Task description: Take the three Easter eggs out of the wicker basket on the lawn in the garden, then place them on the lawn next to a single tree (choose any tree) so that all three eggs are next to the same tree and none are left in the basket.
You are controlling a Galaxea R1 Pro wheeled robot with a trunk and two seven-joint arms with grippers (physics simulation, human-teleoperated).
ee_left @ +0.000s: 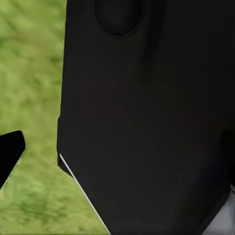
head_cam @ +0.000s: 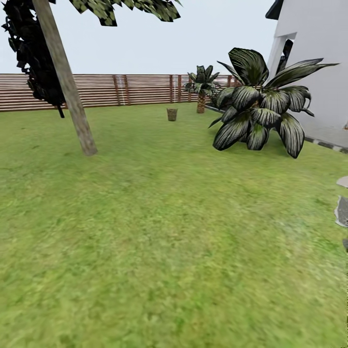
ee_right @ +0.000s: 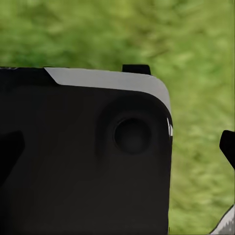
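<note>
The small brown wicker basket [head_cam: 172, 114] stands far off on the lawn [head_cam: 159, 232], close to the slat fence. It is too distant to see inside, so the Easter eggs are hidden. A tree [head_cam: 67, 84] with a pale, leaning trunk rises from the grass at the left, nearer than the basket. In the left wrist view my left gripper [ee_left: 117, 149] hangs over grass beside my own black body, its fingertips [ee_left: 11, 152] far apart and empty. My right gripper [ee_right: 118, 149] sits the same way, with one fingertip [ee_right: 228, 146] at the frame edge.
A big dark-leaved plant [head_cam: 263, 108] stands on the right, and a short palm [head_cam: 201, 89] grows behind the basket. The brown fence [head_cam: 121, 89] closes the back. The white house wall [head_cam: 314, 63] and grey stepping stones [head_cam: 342, 210] lie at the right.
</note>
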